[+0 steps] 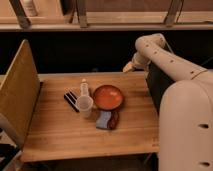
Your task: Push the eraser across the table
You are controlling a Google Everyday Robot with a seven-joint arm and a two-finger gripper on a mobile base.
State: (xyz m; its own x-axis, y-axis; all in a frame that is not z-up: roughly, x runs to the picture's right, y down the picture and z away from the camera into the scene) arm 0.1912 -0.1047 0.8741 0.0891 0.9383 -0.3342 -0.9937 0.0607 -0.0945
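The eraser (pixel 71 100), a small flat black block with pale stripes, lies on the wooden table (pixel 60 131) left of centre, just left of a translucent cup (pixel 85 106). My gripper (pixel 128 68) hangs at the end of the white arm near the table's far right edge, well away from the eraser, to its right and behind it.
A small white bottle (pixel 84 88) stands behind the cup. An orange plate (pixel 108 96) sits at centre, with a blue-and-brown sponge-like pad (pixel 108 120) in front of it. An upright wooden panel (pixel 19 92) stands at the left side. My white body (pixel 185 125) fills the right.
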